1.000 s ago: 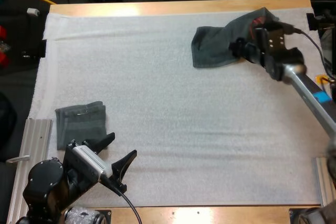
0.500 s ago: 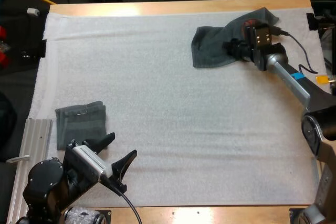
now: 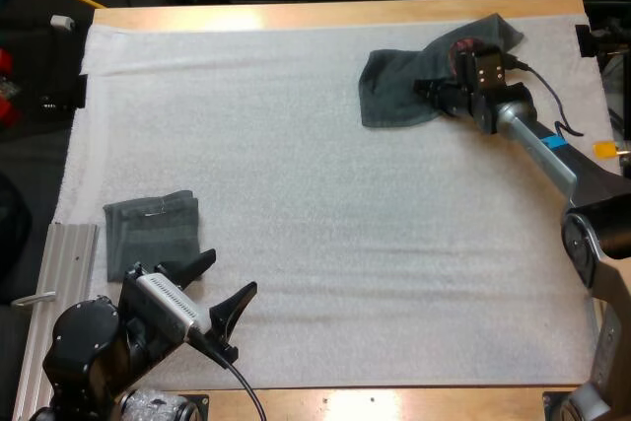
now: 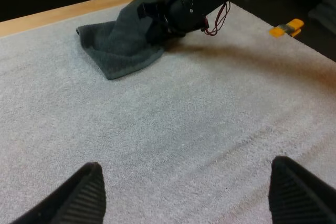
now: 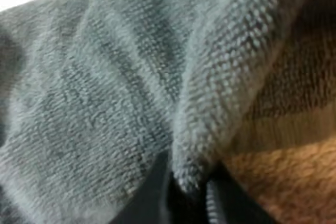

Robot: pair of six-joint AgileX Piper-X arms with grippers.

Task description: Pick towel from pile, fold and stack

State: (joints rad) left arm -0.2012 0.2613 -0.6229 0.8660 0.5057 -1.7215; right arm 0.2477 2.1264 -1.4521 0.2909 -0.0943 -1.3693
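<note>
Across the high view a wooden table (image 3: pixel 345 13) carries a white mat (image 3: pixel 296 165) that covers nearly all of it. At the mat's far right corner we see the crumpled towel (image 3: pixel 394 91), dark grey-green, one end bunched up toward the mat's far edge and the other spread flat toward the mat's middle. Our right gripper (image 3: pixel 426 91) is low on that towel, its arm reaching in from the mat's right edge. Near the mat's near left corner lies the folded towel (image 3: pixel 150 229), flat and roughly square. Our left gripper (image 3: pixel 227 275) hangs just beside it, closer to the mat's near edge, fingers spread and holding nothing.

From the left wrist view we look over bare mat between our two left fingers (image 4: pixel 84 195), which stand wide apart and clear of any cloth. At the mat's far edge the right gripper sits against the crumpled towel, with the cloth draped around its tip.

From the right wrist view we see towel weave up close. A raised fold of the crumpled towel runs down between the right fingers (image 5: pixel 157 192), which pinch it from both sides. A strip of white mat shows past the cloth.
</note>
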